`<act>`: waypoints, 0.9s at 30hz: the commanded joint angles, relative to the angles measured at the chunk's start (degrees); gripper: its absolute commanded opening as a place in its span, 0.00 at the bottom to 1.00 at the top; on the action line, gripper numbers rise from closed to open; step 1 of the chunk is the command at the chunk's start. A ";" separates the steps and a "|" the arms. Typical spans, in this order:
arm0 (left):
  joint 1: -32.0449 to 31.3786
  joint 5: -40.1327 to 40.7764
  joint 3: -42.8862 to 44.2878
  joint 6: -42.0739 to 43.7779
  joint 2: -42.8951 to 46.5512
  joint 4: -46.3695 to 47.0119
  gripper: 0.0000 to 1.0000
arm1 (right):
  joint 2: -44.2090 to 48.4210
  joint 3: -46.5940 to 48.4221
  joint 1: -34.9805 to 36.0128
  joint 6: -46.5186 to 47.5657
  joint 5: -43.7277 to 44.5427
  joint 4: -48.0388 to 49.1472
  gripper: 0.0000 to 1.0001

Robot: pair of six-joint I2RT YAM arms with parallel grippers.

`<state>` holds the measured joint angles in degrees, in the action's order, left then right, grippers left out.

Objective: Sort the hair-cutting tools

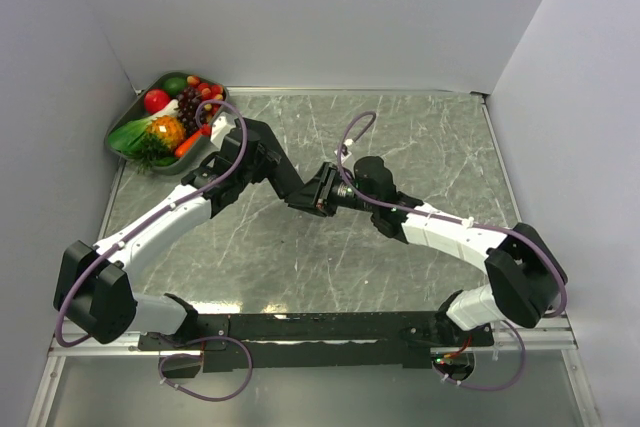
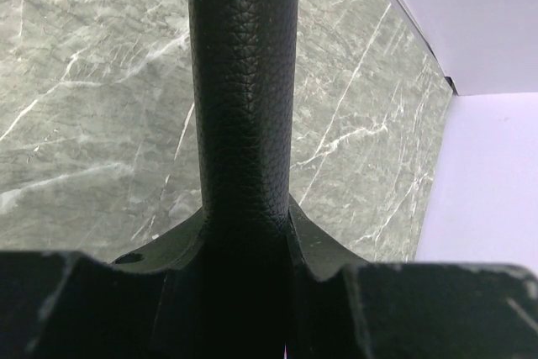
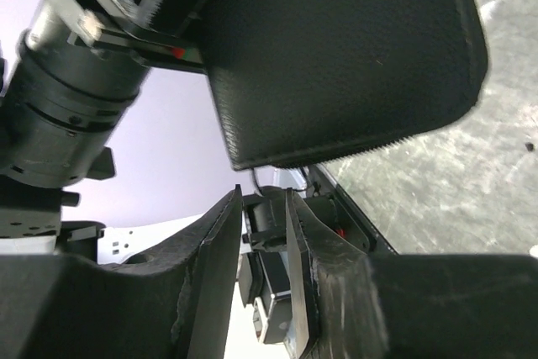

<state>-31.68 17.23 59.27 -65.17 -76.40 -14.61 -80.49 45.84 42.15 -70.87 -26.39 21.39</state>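
Legible markings, all three views: none. I find no text, label, brand or number on the black pouch [image 2: 244, 81], marble tabletop [image 1: 420, 147], fruit tray [image 1: 113, 137], left jaws or right jaws. Red speck [image 3: 176, 52] beside the pouch: too small for me to read.

My left arm [image 1: 170, 212] climbs from the lower left of the top view, bends there and slants up towards the centre. There my left gripper [image 1: 305, 192] is clamped on the black pouch [image 2: 244, 81]. My right arm [image 1: 450, 232] sweeps in from the lower right, and my right gripper [image 3: 256, 279] meets the left at centre, jaws a narrow gap apart.
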 commanded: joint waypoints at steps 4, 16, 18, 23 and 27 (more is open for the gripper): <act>0.04 -0.45 3.31 0.57 3.10 4.06 0.01 | -1.51 4.60 0.56 0.47 0.03 2.96 0.34; -0.05 -0.19 3.58 1.09 3.28 3.71 0.01 | -3.62 5.57 0.91 0.03 -0.77 4.01 0.13; -0.05 -0.10 3.40 1.09 3.36 3.63 0.01 | -3.71 5.66 0.83 -0.06 -0.85 3.75 0.00; 0.22 -0.36 3.40 1.09 3.19 3.89 0.01 | -3.10 4.78 0.83 0.82 -1.47 3.05 0.00; 0.66 -1.06 3.58 1.01 2.66 4.06 0.01 | -2.40 4.08 0.91 2.75 -2.96 1.29 0.00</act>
<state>-31.38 17.19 59.27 -63.86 -76.20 -15.62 -83.70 48.77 42.57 -70.43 -27.73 22.70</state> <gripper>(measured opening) 0.320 0.009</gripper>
